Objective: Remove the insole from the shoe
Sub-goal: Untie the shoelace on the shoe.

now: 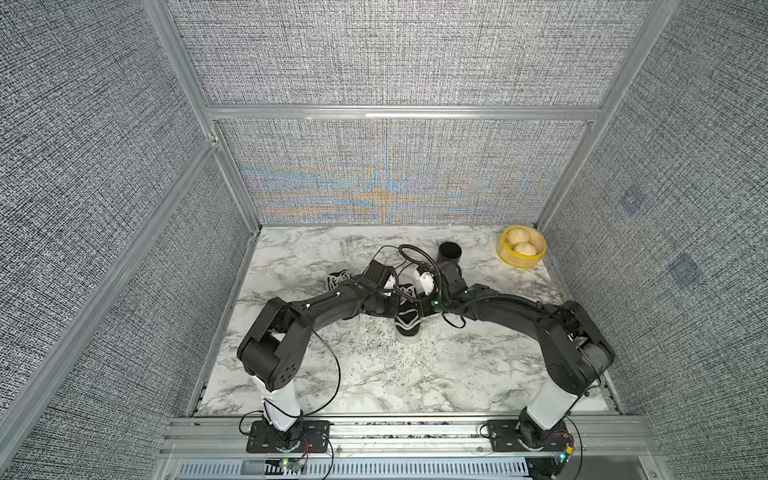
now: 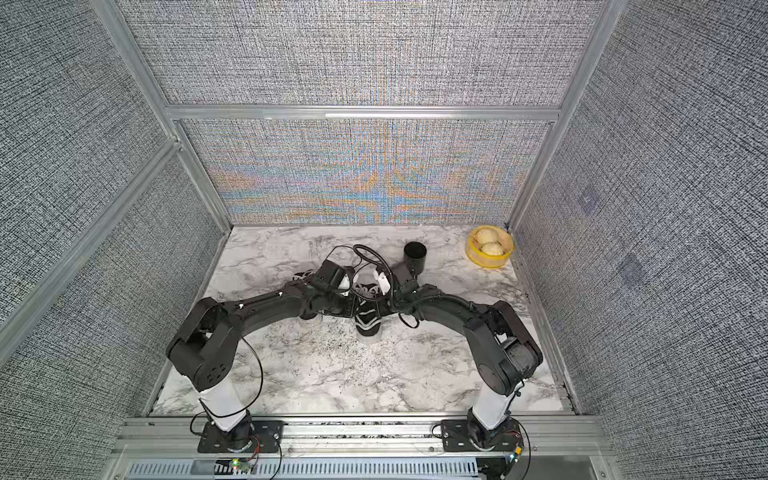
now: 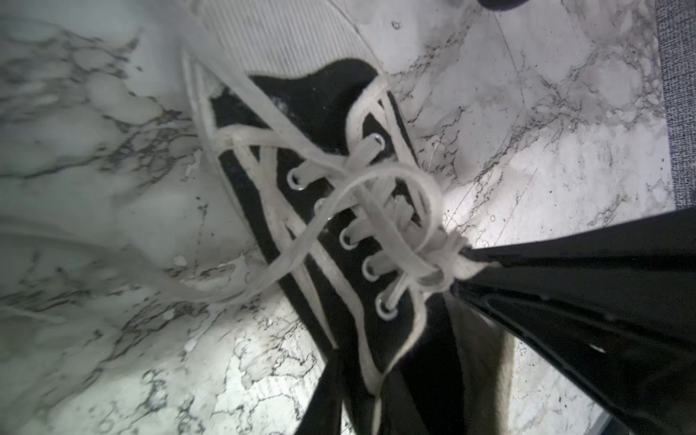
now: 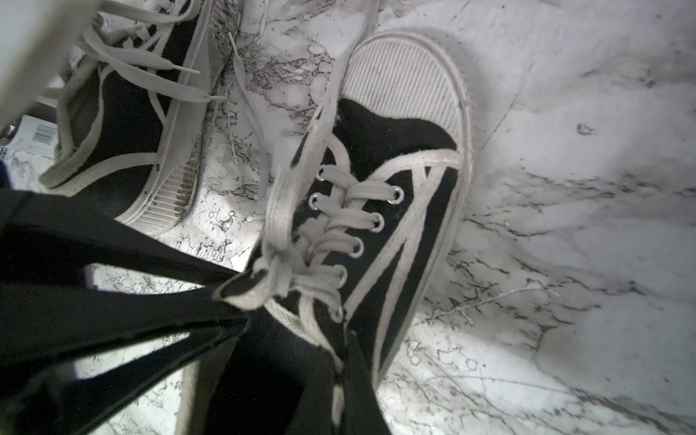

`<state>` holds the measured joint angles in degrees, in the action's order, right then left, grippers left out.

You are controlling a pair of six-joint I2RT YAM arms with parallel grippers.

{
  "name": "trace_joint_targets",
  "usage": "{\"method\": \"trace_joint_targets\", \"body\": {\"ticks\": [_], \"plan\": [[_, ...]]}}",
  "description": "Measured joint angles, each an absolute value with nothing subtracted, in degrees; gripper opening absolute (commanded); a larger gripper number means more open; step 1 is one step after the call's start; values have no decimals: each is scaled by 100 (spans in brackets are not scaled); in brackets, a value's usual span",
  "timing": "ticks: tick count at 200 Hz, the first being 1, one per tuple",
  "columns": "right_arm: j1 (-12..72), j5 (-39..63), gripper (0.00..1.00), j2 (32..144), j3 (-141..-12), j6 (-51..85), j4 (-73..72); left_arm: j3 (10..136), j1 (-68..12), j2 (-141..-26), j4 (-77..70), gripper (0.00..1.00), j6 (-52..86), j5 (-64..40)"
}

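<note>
— So, item one: shoe [image 1: 408, 318]. Location?
— Middle of the desk [image 1: 374, 374], sole down, toe toward the back edge, laces [image 3: 376, 188] tied. Shows in both top views, partly under the two wrists.
— Item two: left end effector [image 3: 457, 271].
— Slightly open at the lace knot, closing on the shoe's upper on its own side of the throat.
— Item three: right end effector [image 4: 241, 297].
— Clenched, pinching the trimmed edge of the shoe's upper beside the top eyelets, opposite side.
— Reason for a paired hold?
— Judged: a grip each side pins the shoe and lets the opening be spread, since tied laces keep it narrow.
— Item four: insole.
— Not out; none lies on the desk. Judged to be inside the shoe, hidden by the upper and both end effectors.
— Sundries?
— Listed: second shoe [image 4: 124, 124], just beside the first toward the left edge, partly under the left arm, untouched; cup [image 1: 450, 251], near the back edge, just behind the right wrist; bowl [image 1: 519, 262], back right corner, two pale round things in it, well apart from the work.
</note>
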<state>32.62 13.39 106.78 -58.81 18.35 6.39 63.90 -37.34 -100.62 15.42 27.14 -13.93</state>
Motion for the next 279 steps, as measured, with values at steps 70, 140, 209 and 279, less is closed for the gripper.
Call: {"method": "trace_joint_targets", "body": {"ticks": [70, 140, 209, 279], "plan": [[2788, 1741, 0, 10285, -5059, 2637, 73, 5544, -3583, -9758, 362, 0, 3798, -1531], [2783, 1918, 36, 10202, -5365, 2373, 187, 5996, -3802, -9963, 534, 0, 3476, -1363], [2637, 2200, 42, 9373, -5518, 381, 119, 6018, -3962, -9963, 696, 0, 2303, -1393], [2659, 2141, 38, 10372, -6552, -2322, 414, 5975, -3962, -9942, 639, 0, 2084, -1483]]}}
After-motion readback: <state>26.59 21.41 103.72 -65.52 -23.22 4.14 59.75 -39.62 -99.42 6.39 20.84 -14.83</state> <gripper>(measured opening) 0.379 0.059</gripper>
